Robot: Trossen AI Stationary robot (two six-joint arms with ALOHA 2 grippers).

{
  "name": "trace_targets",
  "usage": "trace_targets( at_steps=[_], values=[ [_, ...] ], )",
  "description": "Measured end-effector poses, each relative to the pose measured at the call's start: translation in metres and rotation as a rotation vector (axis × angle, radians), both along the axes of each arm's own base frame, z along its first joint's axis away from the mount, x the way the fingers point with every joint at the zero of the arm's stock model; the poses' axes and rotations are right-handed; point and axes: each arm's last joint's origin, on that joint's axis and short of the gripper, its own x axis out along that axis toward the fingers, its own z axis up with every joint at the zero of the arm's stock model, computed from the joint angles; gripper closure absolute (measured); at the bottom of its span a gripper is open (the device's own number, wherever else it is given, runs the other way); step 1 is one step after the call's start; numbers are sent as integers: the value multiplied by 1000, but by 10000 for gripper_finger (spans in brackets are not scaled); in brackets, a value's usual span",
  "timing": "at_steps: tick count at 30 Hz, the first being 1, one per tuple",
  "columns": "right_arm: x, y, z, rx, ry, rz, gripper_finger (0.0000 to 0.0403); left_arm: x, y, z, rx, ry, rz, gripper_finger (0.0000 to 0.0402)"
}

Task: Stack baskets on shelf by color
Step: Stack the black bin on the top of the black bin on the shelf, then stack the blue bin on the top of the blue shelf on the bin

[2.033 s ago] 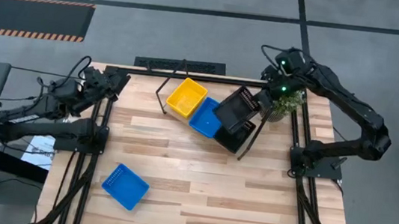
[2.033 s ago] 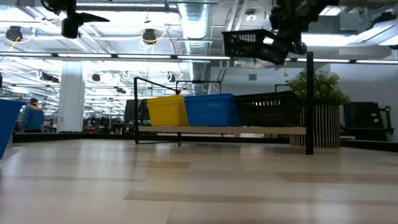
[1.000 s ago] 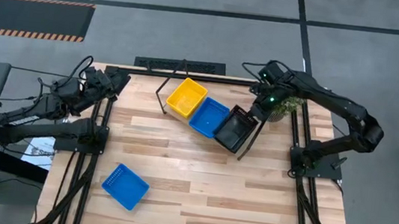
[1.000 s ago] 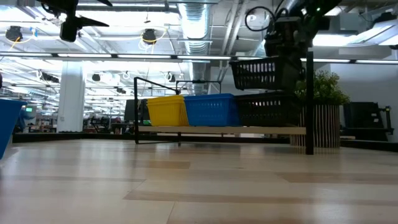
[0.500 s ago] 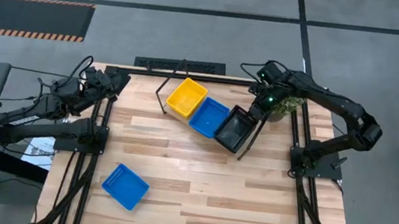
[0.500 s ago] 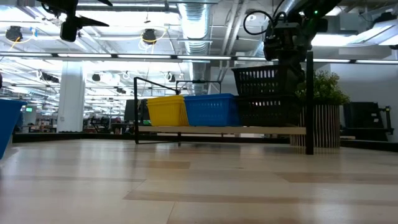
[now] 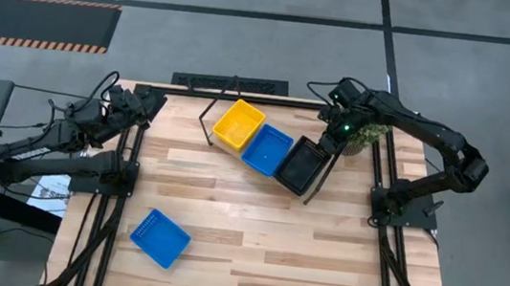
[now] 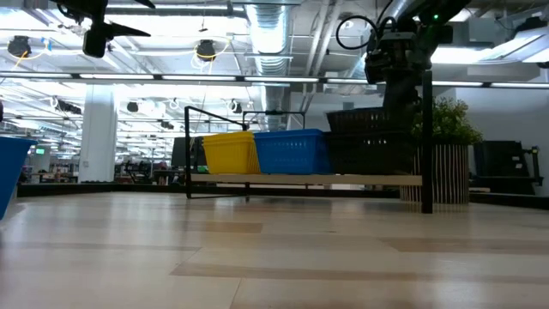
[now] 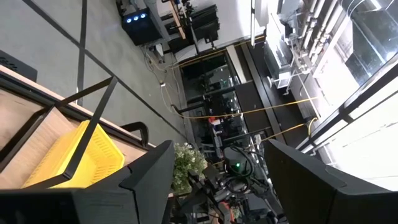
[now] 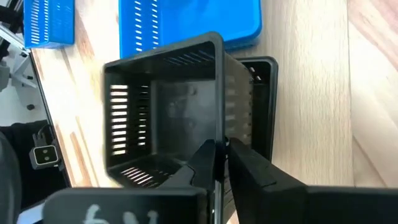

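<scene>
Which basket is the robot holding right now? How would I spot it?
Find the shelf at the table's back edge, with three colours in a row. The right gripper pinches the top black basket by the plant, nested in another black one.

The right gripper (image 7: 330,140) sits at the shelf's (image 8: 304,179) plant (image 7: 366,134) end, its fingers pinching the near wall of a basket (image 10: 163,109) that nests in another one (image 10: 264,102) below. Just beyond that stack stand two baskets (image 7: 267,150) in a row (image 7: 238,125). One more basket (image 7: 160,238) lies well apart, toward the table's (image 7: 253,249) opposite corner. The left gripper (image 7: 149,102) hangs far across, past the shelf's other end.
</scene>
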Motion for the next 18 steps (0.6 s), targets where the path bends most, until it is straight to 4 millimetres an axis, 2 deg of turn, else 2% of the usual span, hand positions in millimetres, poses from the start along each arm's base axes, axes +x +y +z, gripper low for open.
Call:
trace_targets(
  at_steps=[5, 13, 18],
  values=[
    [0, 0, 0, 8, 2, -11, 314, 0, 0, 0, 9, 7, 0, 164],
    [0, 0, 1, 22, 3, -25, 236, 1, -1, 0, 29, 25, -46, 164],
    [3, -2, 15, -8, -36, -28, 203, 1, -2, -4, 17, 62, -74, 164]
  ],
)
